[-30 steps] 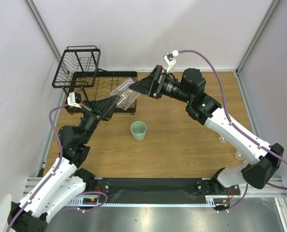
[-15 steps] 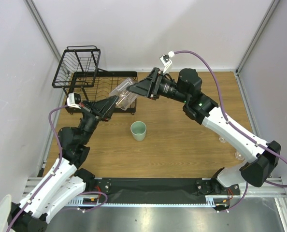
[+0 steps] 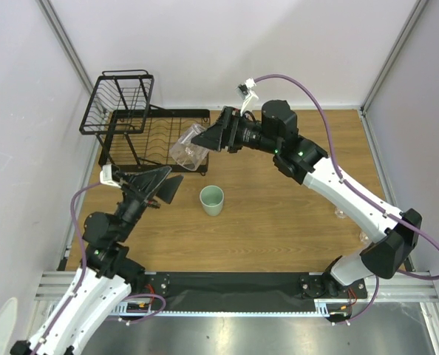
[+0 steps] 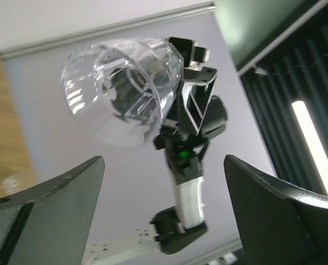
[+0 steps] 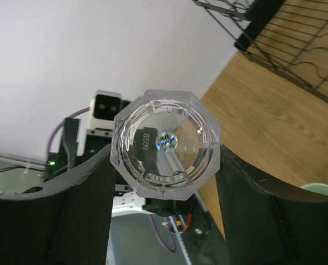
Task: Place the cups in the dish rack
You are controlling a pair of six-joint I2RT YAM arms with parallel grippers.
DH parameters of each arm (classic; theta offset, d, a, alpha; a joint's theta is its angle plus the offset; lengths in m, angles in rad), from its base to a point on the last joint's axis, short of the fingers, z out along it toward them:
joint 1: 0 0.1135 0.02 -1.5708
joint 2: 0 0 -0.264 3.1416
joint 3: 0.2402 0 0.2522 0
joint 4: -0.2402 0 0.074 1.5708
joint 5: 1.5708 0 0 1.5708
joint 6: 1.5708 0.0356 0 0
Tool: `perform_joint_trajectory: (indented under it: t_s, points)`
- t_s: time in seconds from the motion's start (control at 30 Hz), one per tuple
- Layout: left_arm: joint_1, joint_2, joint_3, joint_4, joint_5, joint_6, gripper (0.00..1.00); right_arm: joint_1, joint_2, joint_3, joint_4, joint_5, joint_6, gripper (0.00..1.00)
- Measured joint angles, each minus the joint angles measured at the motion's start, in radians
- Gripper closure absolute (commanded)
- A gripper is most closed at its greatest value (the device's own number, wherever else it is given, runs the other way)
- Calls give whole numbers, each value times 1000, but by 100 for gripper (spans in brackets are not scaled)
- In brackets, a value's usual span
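Note:
A clear glass cup hangs tilted above the front of the black wire dish rack, with my right gripper shut on it. In the right wrist view the cup's octagonal base faces the camera, pressed between both fingers. My left gripper stands open and empty, apart from the cup and below-left of it. The left wrist view looks up at the cup beyond its spread fingers. A mint-green cup stands upright on the table.
The rack's raised wire basket sits at the back left. Two small clear cups stand near the right edge of the table, partly behind the right arm. White walls close the back and sides.
The clear cup passed from my left gripper to my right: the right closed on it, then the left opened and drew back toward the near left. The cup shifted slightly left.

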Motion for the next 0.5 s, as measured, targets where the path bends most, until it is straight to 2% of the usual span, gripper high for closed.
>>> perform_joint_trajectory:
  t_s: [0.17, 0.33, 0.5]
  points:
    - [20, -76, 69, -325, -14, 167, 5, 0, 36, 44, -59, 81, -124, 100]
    - [22, -16, 231, -654, -52, 409, 9, 2, 153, 179, -115, 190, -306, 100]
    - [23, 65, 328, -852, -98, 607, 11, 2, 347, 386, -156, 285, -494, 100]
